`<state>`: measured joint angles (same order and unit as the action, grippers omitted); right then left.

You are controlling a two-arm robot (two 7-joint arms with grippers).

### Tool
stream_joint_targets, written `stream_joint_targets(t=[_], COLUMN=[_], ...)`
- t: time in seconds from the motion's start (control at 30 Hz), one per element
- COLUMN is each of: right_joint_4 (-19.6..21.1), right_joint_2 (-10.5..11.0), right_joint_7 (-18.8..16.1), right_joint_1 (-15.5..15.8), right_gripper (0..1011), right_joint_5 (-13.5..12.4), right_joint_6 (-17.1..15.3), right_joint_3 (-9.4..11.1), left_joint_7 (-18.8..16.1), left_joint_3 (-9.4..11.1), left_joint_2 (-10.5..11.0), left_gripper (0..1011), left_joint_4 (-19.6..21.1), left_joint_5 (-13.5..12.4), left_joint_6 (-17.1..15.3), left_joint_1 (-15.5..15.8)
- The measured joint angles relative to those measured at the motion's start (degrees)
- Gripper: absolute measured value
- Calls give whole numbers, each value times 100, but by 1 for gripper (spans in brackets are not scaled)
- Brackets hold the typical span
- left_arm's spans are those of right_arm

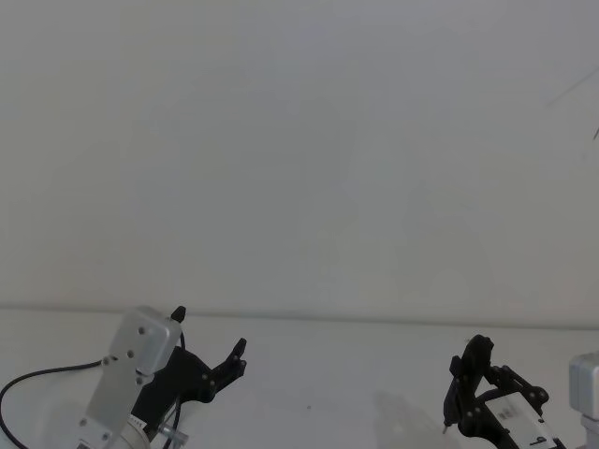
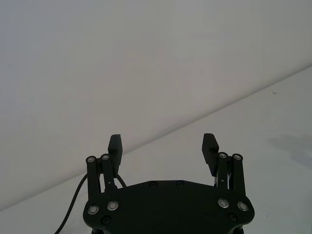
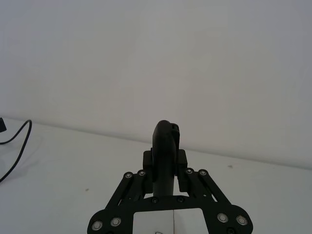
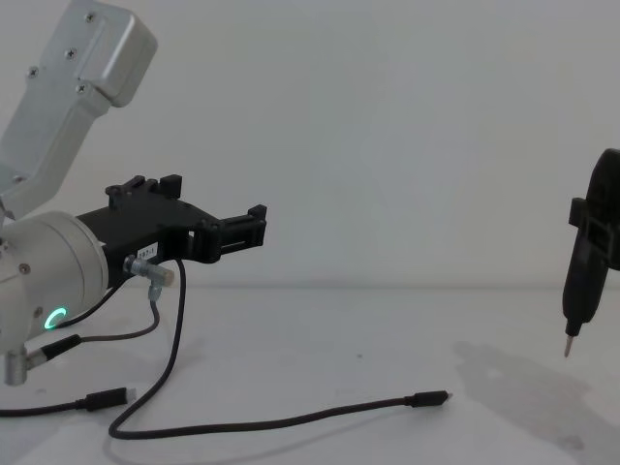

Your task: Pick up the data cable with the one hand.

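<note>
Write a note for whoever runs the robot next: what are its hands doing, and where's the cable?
Left gripper: open, empty, raised above the table at the left.
Right gripper: shut on a pen-like tool, tip down, at the right.
Cable: lies loose on the table, its plug between the two grippers, touching neither.
Done: no grasp yet.
Left: lower the left gripper, probably, close on the cable, lift.

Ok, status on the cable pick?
Left gripper open, raised above table. Right gripper shut on pen-like tool. Data cable flat on table, untouched. Nothing over it.
</note>
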<state>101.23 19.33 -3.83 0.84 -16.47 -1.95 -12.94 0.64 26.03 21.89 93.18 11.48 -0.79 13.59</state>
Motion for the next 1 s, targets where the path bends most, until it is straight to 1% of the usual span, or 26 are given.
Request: stream_joint_targets(t=[0.23, 0.33, 0.43, 0.5, 0.6, 0.67, 0.77, 1.0], right_joint_4=[0, 0, 0, 0, 0, 0, 0, 0], right_joint_2=[0, 0, 0, 0, 0, 0, 0, 0], right_joint_7=[0, 0, 0, 0, 0, 0, 0, 0], right_joint_1=[0, 0, 0, 0, 0, 0, 0, 0], right_gripper=[268, 268, 268, 268, 268, 268, 268, 268], right_joint_5=[0, 0, 0, 0, 0, 0, 0, 0], right_joint_6=[0, 0, 0, 0, 0, 0, 0, 0], right_joint_3=[0, 0, 0, 0, 0, 0, 0, 0], left_joint_7=[89, 181, 344, 374, 555, 631, 826, 1178], left_joint_3=[26, 61, 116, 131, 190, 211, 272, 386], left_joint_2=[34, 90, 187, 217, 347, 392, 548, 830], left_gripper=[1000, 1000, 1000, 1000, 1000, 1000, 1000, 1000], left_joint_4=[30, 76, 153, 172, 281, 316, 435, 634], left_joint_5=[-17, -36, -76, -83, -134, -156, -222, -343], left_joint_6=[-86, -189, -385, -420, -634, -715, -925, -1244], left_joint_1=[22, 48, 92, 105, 160, 178, 245, 380])
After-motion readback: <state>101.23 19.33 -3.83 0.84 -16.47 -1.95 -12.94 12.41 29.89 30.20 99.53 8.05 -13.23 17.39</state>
